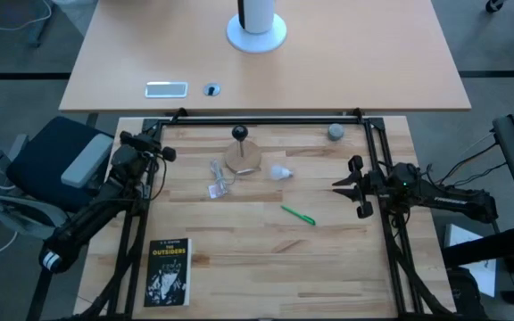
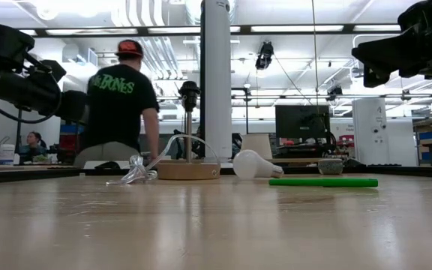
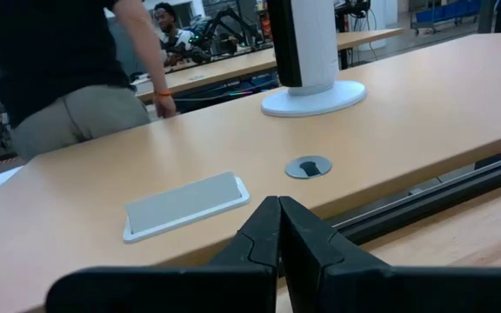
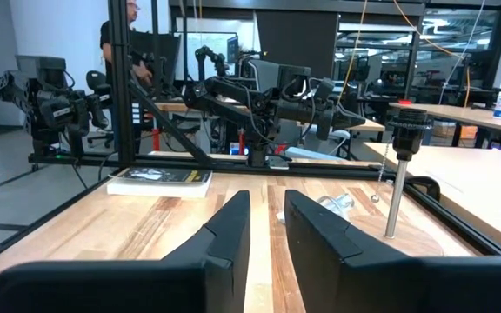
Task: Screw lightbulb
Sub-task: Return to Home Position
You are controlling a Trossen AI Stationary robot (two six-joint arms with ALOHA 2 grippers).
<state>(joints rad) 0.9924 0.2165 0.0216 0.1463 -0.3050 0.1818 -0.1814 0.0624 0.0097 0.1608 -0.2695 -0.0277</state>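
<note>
Since the right gripper (image 4: 266, 209) has its fingers a little apart with nothing between them, nothing can drop out of it. It hangs off to one side of the lamp (image 1: 243, 159), well clear of the base. The left gripper (image 3: 278, 217) is out on the lamp's other side, clamped shut on nothing and aimed away at the far desk. So the thing I'd worry about is the lightbulb (image 1: 280, 172). It's lying loose on its side on the table (image 1: 328, 267), just beside the lamp's wooden base, on the side facing the right gripper and a good bit closer to the lamp than to the fingers. The socket at the top of the lamp's stem is bare, so I'd say the screwing-in part isn't done as things lie. A round globe on a flat top will roll if anything bumps it, so a low swing from the right arm could send it off. The green pen (image 1: 298, 215) sits on that same side of the lamp, a bit further out, and could get flicked too. The coiled clear cord (image 1: 219, 178) on the lamp's left-arm side could snag if that arm dips.
</note>
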